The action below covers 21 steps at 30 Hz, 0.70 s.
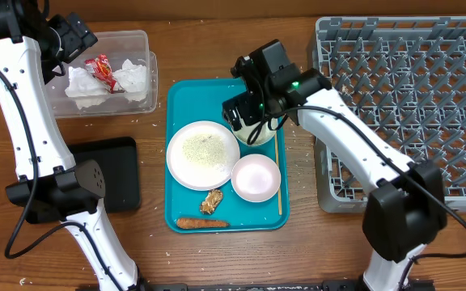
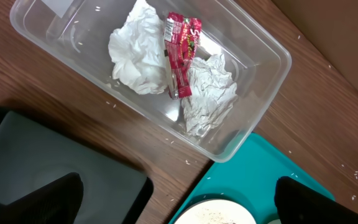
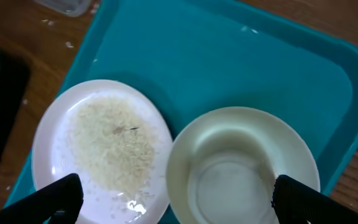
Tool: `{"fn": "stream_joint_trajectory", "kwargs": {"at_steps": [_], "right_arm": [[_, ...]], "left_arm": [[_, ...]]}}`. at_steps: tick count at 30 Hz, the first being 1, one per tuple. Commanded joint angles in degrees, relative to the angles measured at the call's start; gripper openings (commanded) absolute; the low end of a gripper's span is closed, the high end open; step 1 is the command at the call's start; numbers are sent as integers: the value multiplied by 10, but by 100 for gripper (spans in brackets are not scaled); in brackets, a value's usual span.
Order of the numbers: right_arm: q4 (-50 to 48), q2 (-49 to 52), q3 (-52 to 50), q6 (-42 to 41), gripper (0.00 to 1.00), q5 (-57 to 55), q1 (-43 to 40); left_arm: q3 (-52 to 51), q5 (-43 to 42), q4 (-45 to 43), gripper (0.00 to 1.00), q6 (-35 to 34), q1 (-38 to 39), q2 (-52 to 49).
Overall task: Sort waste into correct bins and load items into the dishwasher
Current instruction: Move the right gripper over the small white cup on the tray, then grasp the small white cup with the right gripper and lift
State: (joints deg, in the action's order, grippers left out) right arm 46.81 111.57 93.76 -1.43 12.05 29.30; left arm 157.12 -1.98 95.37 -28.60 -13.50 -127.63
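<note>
- Looking down from overhead, a teal tray point(image 1: 172, 113) is sitting mid-table, carrying a plate point(image 1: 180, 166) dusted with rice point(image 1: 205, 148), a bowl point(image 1: 256, 178), a cup point(image 1: 257, 136), a thin wooden stick point(image 1: 277, 174), a brown lump point(image 1: 212, 200) and a food stick point(image 1: 201, 223).
- Only this view is showing the grey dish rack point(image 1: 411, 97), standing at the right.
- A black tray point(image 1: 116, 162) is lying left of the teal one.
- The left wrist view is giving the closest look into the clear tub point(image 2: 269, 87): two crumpled napkins point(image 2: 135, 59), with a red wrapper point(image 2: 180, 53) lying between them.
- The left gripper point(image 1: 71, 40) is hanging above the tub, its fingers point(image 2: 48, 199) spread fully wide, gripping nothing.
- The right wrist view is revealing the cup as empty, just beside the plate.
- The right gripper point(image 1: 245, 109) is hovering over the cup, jaws fully apart, holding nothing.
</note>
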Motion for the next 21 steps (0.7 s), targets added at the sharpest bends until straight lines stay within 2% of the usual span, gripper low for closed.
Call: {"fn": "stream_joint_trajectory", "kwargs": {"at_steps": [1,4,10,14,21], "right_arm": [[-6,37,4,-66,100,-73,1],[-4,57,4,-107,100,-123,1],[-6,78,4,-140,100,-124,3],[0,78,4,-160,90,-124,3],[35,78,6,-188,82,-98,3]], "left_arm": [[5,-4,0,100,-5,-2,3],[5,-4,0,100,-5,-2,3],[5,-4,0,100,-5,-2,3],[5,-4,0,100,-5,-2,3],[5,-4,0,100,-5,-2,3]]}}
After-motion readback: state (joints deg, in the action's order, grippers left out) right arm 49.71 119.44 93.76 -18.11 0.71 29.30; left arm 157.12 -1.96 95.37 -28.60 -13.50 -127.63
